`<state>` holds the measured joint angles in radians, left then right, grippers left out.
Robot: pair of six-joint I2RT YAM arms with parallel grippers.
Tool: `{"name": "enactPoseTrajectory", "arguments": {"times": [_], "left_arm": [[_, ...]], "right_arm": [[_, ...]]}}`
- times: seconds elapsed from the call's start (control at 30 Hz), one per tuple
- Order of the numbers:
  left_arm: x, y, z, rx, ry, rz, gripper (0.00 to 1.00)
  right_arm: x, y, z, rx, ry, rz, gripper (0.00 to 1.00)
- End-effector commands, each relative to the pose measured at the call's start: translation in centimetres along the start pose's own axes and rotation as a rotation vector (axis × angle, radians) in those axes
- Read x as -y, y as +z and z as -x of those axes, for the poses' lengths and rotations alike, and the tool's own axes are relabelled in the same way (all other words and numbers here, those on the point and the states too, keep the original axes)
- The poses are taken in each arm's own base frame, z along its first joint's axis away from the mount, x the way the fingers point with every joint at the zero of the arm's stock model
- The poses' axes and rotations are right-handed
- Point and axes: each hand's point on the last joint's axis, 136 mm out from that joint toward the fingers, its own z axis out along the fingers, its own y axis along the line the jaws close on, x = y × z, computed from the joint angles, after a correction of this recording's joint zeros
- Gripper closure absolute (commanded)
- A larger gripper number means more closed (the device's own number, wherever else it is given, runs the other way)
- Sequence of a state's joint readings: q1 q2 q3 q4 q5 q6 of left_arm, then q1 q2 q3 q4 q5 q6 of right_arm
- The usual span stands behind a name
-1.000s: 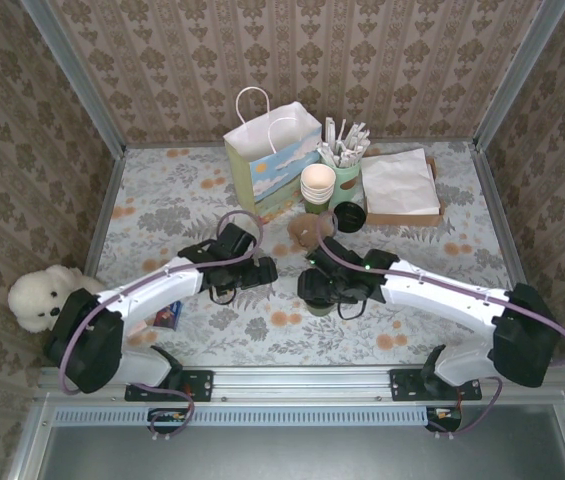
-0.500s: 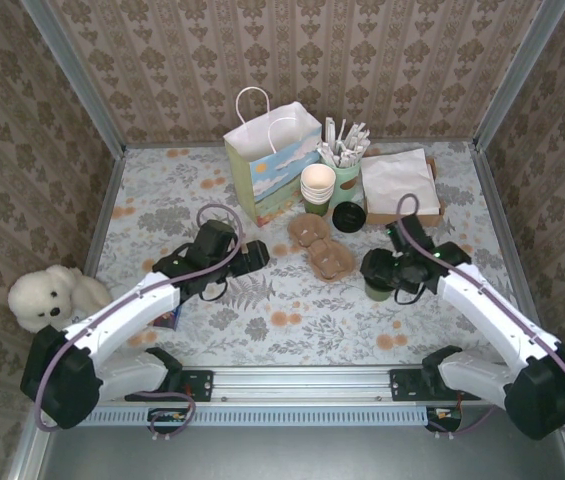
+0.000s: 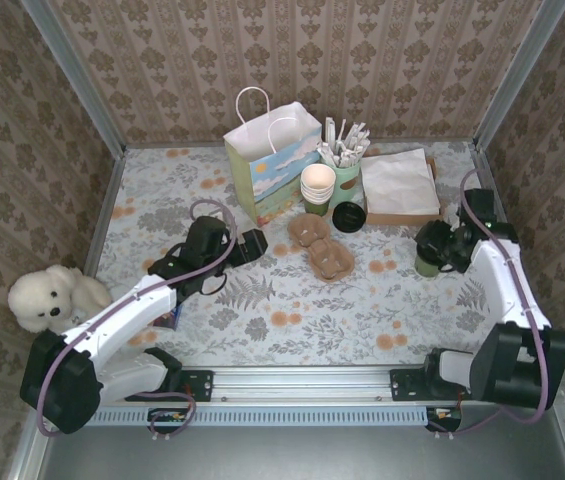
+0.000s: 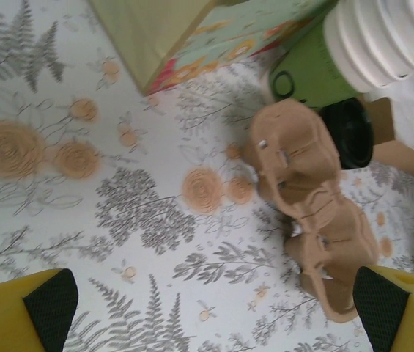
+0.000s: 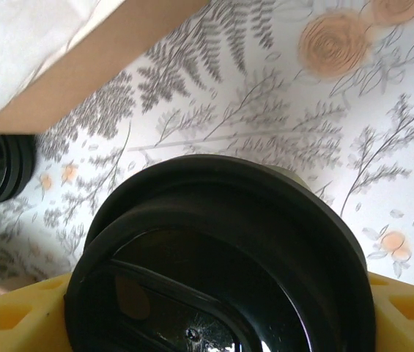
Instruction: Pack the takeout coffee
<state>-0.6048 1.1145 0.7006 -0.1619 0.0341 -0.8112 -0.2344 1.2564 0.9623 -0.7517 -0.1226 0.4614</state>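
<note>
Presently: cup gripped, tray not yet loaded

From above: left hand (image 3: 254, 243) spread wide, raised well above the surface (image 3: 292, 320) just left of the carrier tray (image 3: 320, 247), arm stretched forward and angled right. Right hand (image 3: 430, 255) clamped on a lidded cup (image 3: 423, 266) well right of the carrier tray, forearm folded close to its base. Carrier tray flat, wells empty; paper bag (image 3: 267, 165) just behind and left of it.

From the left wrist: fingertips (image 4: 49, 304) far apart, nothing between them; carrier tray (image 4: 305, 213) ahead and rightward.

From the right wrist: yellow fingers (image 5: 16, 323) pressed against both sides of the black lid (image 5: 221, 257); impossible to tell whether lifted or resting.

Judged step: moving the cup rightward, away from the tray. Next, probably: set the cup down at the table's right side, beside the box, and release it.
</note>
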Motion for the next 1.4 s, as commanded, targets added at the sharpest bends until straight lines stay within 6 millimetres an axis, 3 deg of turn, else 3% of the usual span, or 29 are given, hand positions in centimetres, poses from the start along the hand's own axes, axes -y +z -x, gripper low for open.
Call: {"name": "enactPoseTrajectory", "arguments": {"times": [0.0, 0.3, 0.6, 0.97, 1.37], "left_arm": [[1.4, -1.0, 1.9, 0.08, 0.043, -0.069, 0.0], [1.1, -1.6, 4.3, 0.19, -0.014, -0.072, 0.0], [1.6, -1.4, 4.9, 0.188, -0.002, -0.076, 0.0], [0.9, -1.6, 4.7, 0.191, -0.015, -0.055, 0.0], [0.8, -1.5, 4.6, 0.186, -0.016, -0.055, 0.0]], "right_arm": [[0.0, -0.2, 2.5, 0.018, -0.028, 0.012, 0.29], [0.7, 1.6, 6.7, 0.005, 0.045, 0.041, 0.29], [1.5, 3.2, 10.1, 0.027, 0.067, 0.005, 0.28], [2.1, 5.2, 10.4, 0.01, 0.097, 0.007, 0.27], [2.3, 5.4, 10.8, 0.003, 0.104, -0.011, 0.21]]}}
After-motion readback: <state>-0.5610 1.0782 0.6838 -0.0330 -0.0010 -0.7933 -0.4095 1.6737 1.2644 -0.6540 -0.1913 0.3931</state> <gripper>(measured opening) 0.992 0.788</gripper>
